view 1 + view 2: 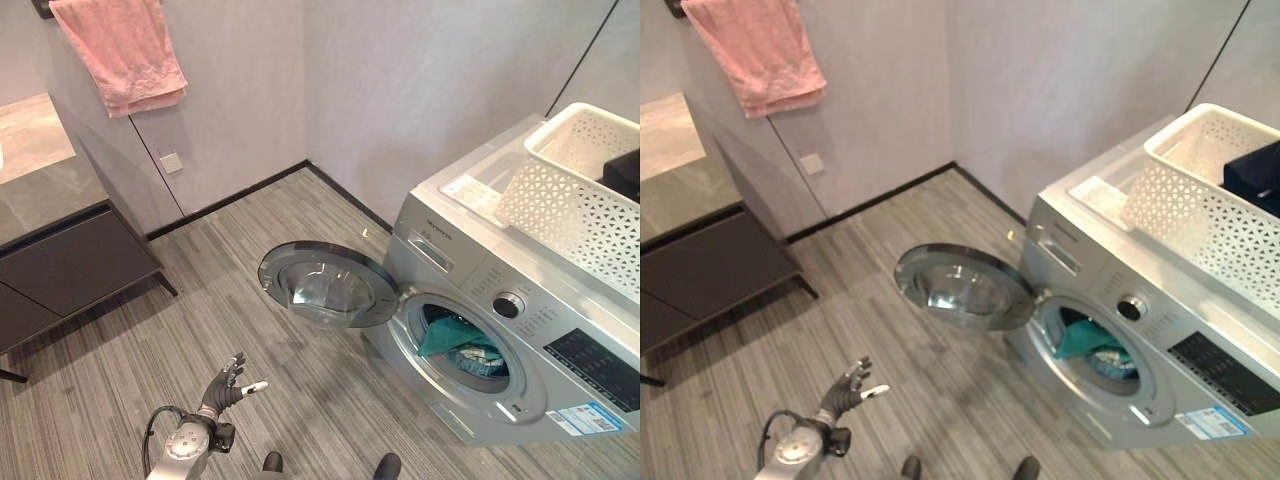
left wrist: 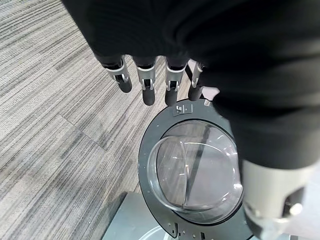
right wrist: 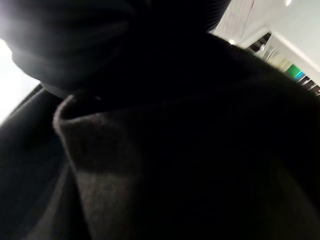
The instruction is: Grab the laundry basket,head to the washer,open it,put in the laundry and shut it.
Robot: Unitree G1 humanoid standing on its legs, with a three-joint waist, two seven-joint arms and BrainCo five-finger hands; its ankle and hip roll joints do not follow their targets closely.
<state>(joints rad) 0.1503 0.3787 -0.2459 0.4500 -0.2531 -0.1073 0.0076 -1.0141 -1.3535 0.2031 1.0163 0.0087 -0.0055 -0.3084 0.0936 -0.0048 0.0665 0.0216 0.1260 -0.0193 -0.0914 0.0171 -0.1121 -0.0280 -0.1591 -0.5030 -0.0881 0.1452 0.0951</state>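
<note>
The silver washer [image 1: 520, 330] stands at the right with its round door [image 1: 325, 285] swung wide open over the floor. A teal piece of laundry [image 1: 455, 335] lies in the drum's mouth. The white laundry basket [image 1: 570, 200] rests on top of the washer, and a dark cloth [image 1: 1255, 172] lies in its far end. My left hand [image 1: 228, 385] hangs low over the floor, left of the door, fingers [image 2: 145, 80] straight and holding nothing. Dark folded cloth [image 3: 175, 165] lies right against the right wrist view.
A pink towel [image 1: 120, 50] hangs on the wall at the back left. A dark low cabinet [image 1: 60, 270] with a stone top stands at the left. Grey striped floor stretches between cabinet and washer.
</note>
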